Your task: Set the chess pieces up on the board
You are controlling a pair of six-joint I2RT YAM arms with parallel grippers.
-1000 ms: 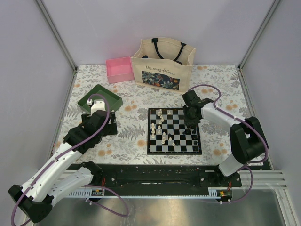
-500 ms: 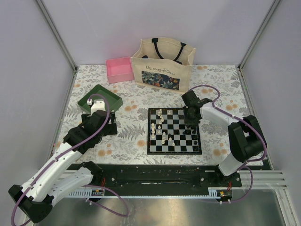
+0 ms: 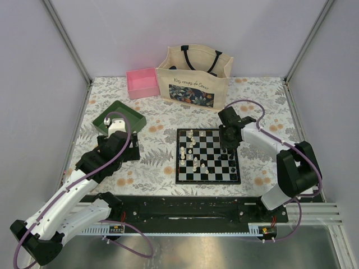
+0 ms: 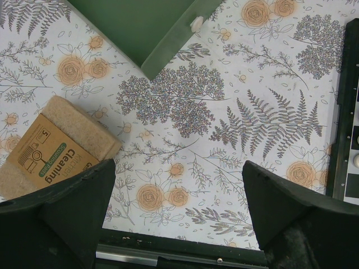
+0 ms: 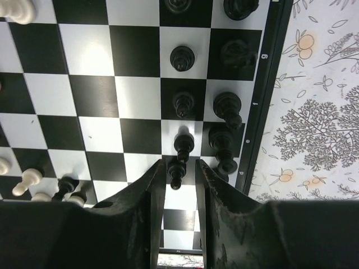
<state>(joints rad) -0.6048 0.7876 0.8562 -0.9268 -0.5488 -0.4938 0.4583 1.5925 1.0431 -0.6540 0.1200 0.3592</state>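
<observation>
As the right hand (image 5: 180, 166) stands narrow around a black pawn (image 5: 177, 172) at the board's (image 3: 208, 181) right edge, neighbouring black pieces (image 5: 227, 106) crowd close; a sideways brush could topple them.

Left arm (image 3: 73, 193): white shell links, black joint housings.
Right arm (image 3: 263, 141): the same white links, with a bulky black elbow toward the worktop's right edge.
Cables (image 3: 130, 131): purple, one looping along each arm.
Base plate (image 3: 185, 210): a black bar along the near edge, dotted with small screws.
Left gripper (image 4: 176, 224): its fingers (image 4: 61, 218) were broad, matte black wedges.
Right gripper (image 5: 176, 193): its fingers (image 5: 224, 224) were black, rough-grained and rounded.
</observation>
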